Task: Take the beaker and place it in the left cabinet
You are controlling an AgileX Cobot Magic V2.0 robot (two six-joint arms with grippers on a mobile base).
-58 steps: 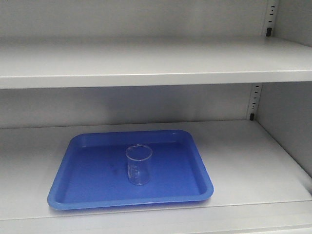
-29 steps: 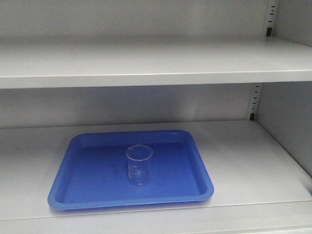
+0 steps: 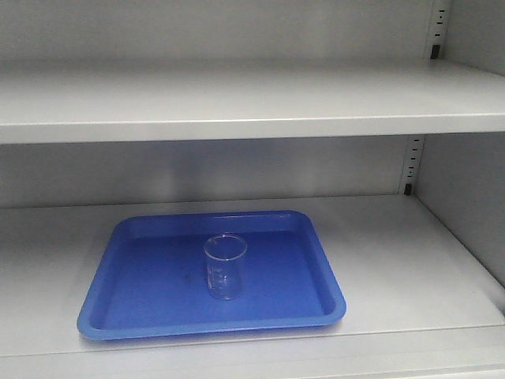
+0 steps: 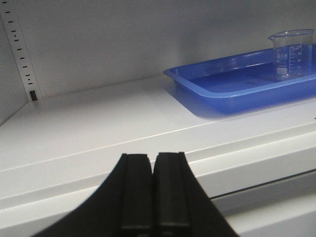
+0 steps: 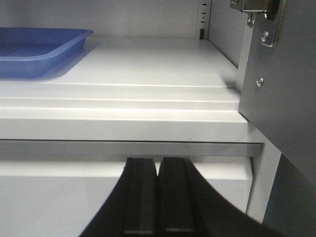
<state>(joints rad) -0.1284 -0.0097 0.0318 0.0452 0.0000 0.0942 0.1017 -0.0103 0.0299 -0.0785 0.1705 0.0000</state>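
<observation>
Both the left gripper (image 4: pixel 153 163) and right gripper (image 5: pixel 158 168) are hanging empty before the left cabinet (image 3: pixel 237 103), fingers pressed together. The front and left wrist views are showing the beaker (image 3: pixel 225 266) upright mid-tray (image 3: pixel 142 304); the right wrist alone is catching a door hinge (image 5: pixel 257 15).

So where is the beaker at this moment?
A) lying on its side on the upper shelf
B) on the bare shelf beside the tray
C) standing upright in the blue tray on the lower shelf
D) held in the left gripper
C: the beaker stands upright inside the blue tray on the lower shelf, and both grippers are shut and empty.
</observation>
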